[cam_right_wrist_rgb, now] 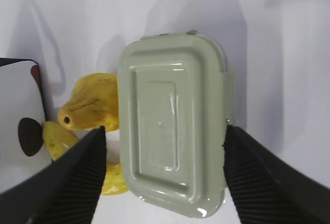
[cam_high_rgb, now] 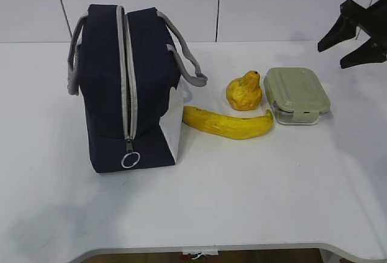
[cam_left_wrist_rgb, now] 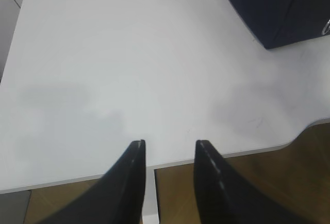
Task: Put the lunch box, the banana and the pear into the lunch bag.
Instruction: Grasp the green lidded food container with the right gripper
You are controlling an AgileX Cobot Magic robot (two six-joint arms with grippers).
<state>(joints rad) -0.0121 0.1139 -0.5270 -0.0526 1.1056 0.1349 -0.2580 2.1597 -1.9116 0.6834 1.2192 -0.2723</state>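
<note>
Below the right pincer, jaws spread wide and empty, lunch box sits on bench, long axis near-far between jaws; right arm nearer. Left pincer partly open, empty.

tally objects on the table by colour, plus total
Yellow: 2, the banana and the pear
Navy blue: 1, the lunch bag
Sage green lid: 1, the lunch box
Total: 4
</note>
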